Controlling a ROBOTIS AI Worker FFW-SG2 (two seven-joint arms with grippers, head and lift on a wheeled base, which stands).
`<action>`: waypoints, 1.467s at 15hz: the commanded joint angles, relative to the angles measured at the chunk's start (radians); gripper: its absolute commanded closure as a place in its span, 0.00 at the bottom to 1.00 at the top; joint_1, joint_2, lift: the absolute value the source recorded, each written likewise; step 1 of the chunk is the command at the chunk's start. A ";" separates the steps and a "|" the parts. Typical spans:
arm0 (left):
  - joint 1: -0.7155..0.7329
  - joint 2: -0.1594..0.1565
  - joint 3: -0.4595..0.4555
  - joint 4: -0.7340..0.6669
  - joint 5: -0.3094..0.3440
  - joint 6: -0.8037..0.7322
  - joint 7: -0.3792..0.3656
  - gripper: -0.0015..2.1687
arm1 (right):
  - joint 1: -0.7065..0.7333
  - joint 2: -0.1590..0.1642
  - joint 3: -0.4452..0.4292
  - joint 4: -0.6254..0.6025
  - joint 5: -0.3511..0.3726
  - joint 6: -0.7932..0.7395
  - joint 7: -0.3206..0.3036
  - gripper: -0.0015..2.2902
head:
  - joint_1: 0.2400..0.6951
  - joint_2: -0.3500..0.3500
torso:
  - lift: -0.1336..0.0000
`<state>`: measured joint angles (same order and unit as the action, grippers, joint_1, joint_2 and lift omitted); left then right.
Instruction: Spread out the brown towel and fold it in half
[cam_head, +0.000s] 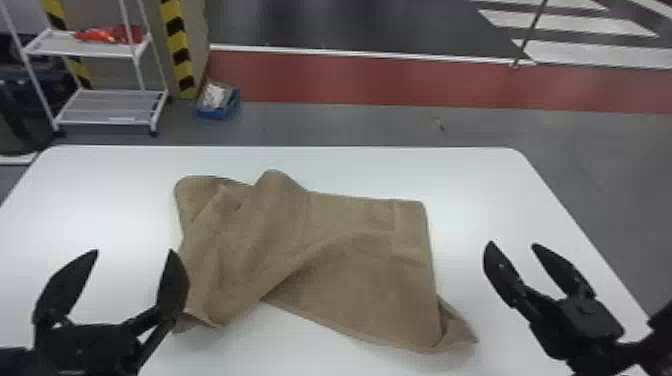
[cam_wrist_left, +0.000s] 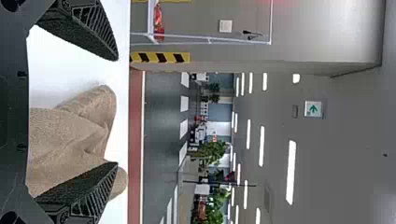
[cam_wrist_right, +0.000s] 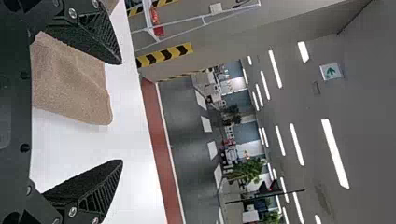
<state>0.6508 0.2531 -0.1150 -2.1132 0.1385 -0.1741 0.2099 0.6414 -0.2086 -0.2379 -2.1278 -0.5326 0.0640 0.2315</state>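
Observation:
The brown towel (cam_head: 300, 240) lies rumpled on the white table, its left part bunched in folds and its near right corner sticking out. Left of the towel, my left gripper (cam_head: 132, 252) stands open, one finger close beside the cloth's left edge. My right gripper (cam_head: 512, 245) is open to the right of the towel, apart from it. In the left wrist view the towel (cam_wrist_left: 70, 135) shows beyond my open left gripper (cam_wrist_left: 116, 112). The right wrist view has the towel (cam_wrist_right: 70, 81) behind my right gripper (cam_wrist_right: 122, 112), nothing held between its fingers.
The white table (cam_head: 450, 170) has rounded far corners, and its right edge runs near my right gripper. Past the far edge, a white shelf rack (cam_head: 110, 105) and a blue box (cam_head: 218, 102) stand on the floor.

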 joint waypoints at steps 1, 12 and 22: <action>0.015 0.000 0.000 0.027 0.001 -0.044 -0.001 0.04 | 0.017 0.000 0.000 0.015 0.002 0.018 0.022 0.07 | 1.00 0.33 | 0.04; -0.011 -0.005 0.002 0.134 0.032 -0.136 -0.014 0.04 | 0.119 0.014 0.005 0.038 0.100 0.083 0.091 0.13 | 1.00 0.39 | 0.04; -0.007 -0.001 0.011 0.140 0.036 -0.170 -0.017 0.04 | 0.133 0.008 -0.003 0.080 0.114 0.113 0.114 0.19 | 1.00 0.39 | 0.04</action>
<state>0.6442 0.2531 -0.1043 -1.9727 0.1749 -0.3443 0.1941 0.7740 -0.1989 -0.2399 -2.0481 -0.4189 0.1717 0.3455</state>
